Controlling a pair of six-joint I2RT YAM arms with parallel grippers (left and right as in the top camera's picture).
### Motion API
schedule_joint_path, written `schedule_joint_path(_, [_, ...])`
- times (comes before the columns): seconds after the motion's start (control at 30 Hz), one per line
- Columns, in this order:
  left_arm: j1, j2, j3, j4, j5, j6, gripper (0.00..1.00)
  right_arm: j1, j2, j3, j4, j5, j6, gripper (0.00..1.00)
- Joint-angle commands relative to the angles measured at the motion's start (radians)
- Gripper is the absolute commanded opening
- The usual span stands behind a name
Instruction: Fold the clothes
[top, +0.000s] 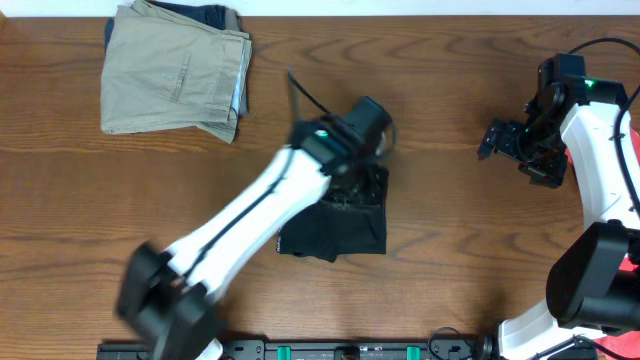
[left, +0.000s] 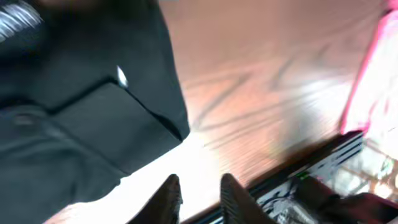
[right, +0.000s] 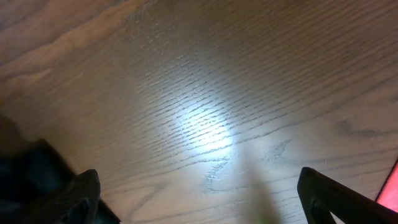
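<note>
Overhead, the left arm (top: 250, 215) covers the upper-left part of the black garment (top: 345, 228); the arm's base end, down-left of the garment, is blurred; the left gripper (left: 199, 196) lies hidden over the top of the garment, under its own wrist; in the left wrist view everything is blurred; the garment runs off the left and top edges; its white mark (left: 122, 76) is unreadable; a pink shape (left: 376, 74), right of the garment, is cut by the edge; the right gripper (right: 198, 177) has both fingers (right: 81, 196) cut off at the bottom.
</note>
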Motion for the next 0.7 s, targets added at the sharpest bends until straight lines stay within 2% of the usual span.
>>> schedule_joint_path(0.0, [0.061, -0.005, 0.006, -0.008, -0.06, 0.017, 0.28, 0.0, -0.004, 0.002, -0.001, -0.003, 0.011, 0.99])
schedule_joint_path(0.2, [0.134, 0.072, -0.035, 0.007, -0.059, 0.017, 0.34, 0.0, -0.004, 0.002, -0.001, -0.003, 0.011, 0.99])
schedule_joint_path(0.33, [0.147, 0.18, -0.042, 0.035, -0.026, 0.026, 0.35, 0.0, -0.004, 0.002, -0.001, -0.003, 0.011, 0.99])
schedule_joint_path(0.47, [0.146, 0.312, -0.042, 0.137, 0.18, 0.126, 0.35, 0.0, -0.004, 0.002, -0.001, -0.003, 0.011, 0.99])
schedule_joint_path(0.57, [0.144, 0.396, -0.042, 0.196, 0.342, 0.154, 0.35, 0.0, -0.004, 0.002, -0.001, -0.003, 0.011, 0.99])
schedule_joint_path(0.67, [0.134, 0.441, -0.042, 0.209, 0.369, 0.156, 0.34, 0.0, -0.004, 0.002, -0.001, -0.003, 0.011, 0.99])
